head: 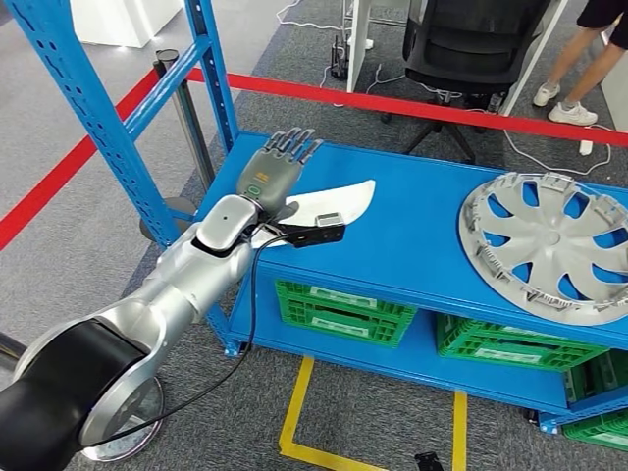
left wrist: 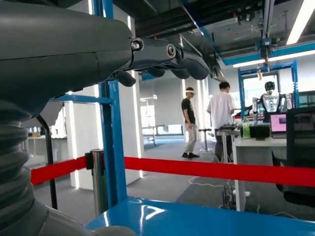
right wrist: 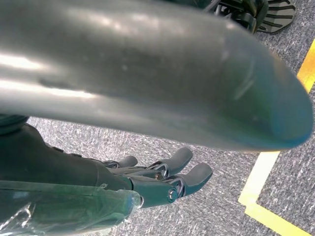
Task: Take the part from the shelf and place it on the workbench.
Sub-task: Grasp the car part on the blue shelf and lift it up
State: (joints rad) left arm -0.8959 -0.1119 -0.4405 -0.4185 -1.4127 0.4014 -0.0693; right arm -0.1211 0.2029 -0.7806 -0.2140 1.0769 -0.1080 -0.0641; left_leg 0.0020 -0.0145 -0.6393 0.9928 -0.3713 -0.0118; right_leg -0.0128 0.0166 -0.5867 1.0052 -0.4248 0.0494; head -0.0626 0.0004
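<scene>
Head view: left hand [head: 278, 169] open over shelf [head: 415, 235].

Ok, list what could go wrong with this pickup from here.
1. The left hand lies flat over one end of the thin white part, which lies flat on the blue shelf; the fingers may push it along instead of getting under it.
2. The black cable hanging from the wrist passes the shelf edge and could snag on lifting.
3. The blue upright stands close beside the hand.
</scene>
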